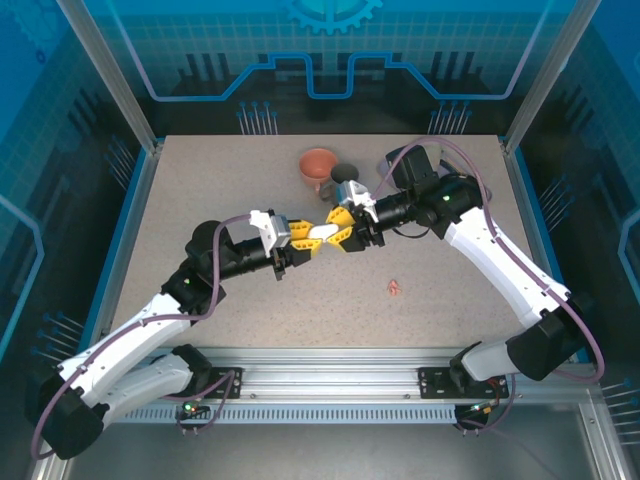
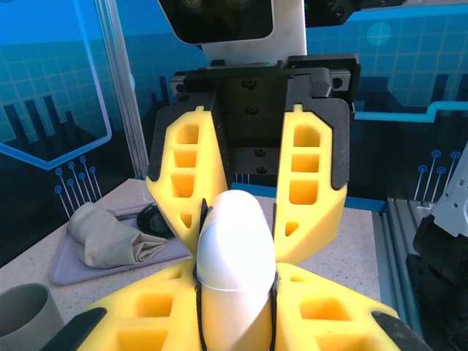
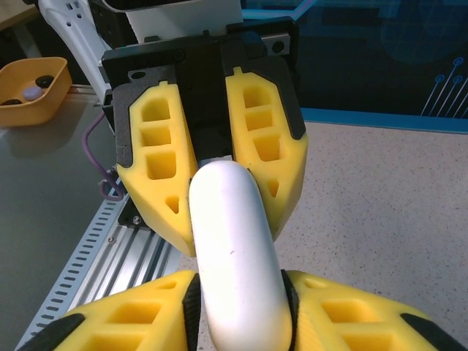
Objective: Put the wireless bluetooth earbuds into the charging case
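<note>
Right now my left gripper (image 1: 305,240) and my right gripper (image 1: 338,235) meet nose to nose over the middle of the table (image 1: 200,190), with the white charging case (image 1: 323,233) bridging the gap between them. From above, the case lies roughly level, raised off the tabletop, one end in each set of yellow fingers.

Through my left wrist camera, my left gripper (image 2: 234,281) is clamped on the near end of the case (image 2: 234,248), its pads pressed against both sides. My right gripper (image 2: 238,219) faces me from beyond, its two fingers flanking the far, rounded end.

Through my right wrist camera, my right gripper (image 3: 241,289) sits tight against both flanks of the case (image 3: 234,241), so I read it as closed on the case too. My left gripper (image 3: 219,212) shows opposite, hugging the other end. The case is smooth and pebble-like; I cannot tell whether its lid is cracked open.

The salmon-pink earbuds (image 1: 395,290) lie on the bare table, well apart from the case, toward my right arm's side and nearer the front edge. A terracotta bowl (image 1: 318,165) stands at the far side of the table with a black round object (image 1: 345,172) just beside it. My left wrist view also catches a grey tray (image 2: 62,270) carrying a crumpled cloth (image 2: 110,238), and a grey cup (image 2: 25,318) at the lower corner.
</note>
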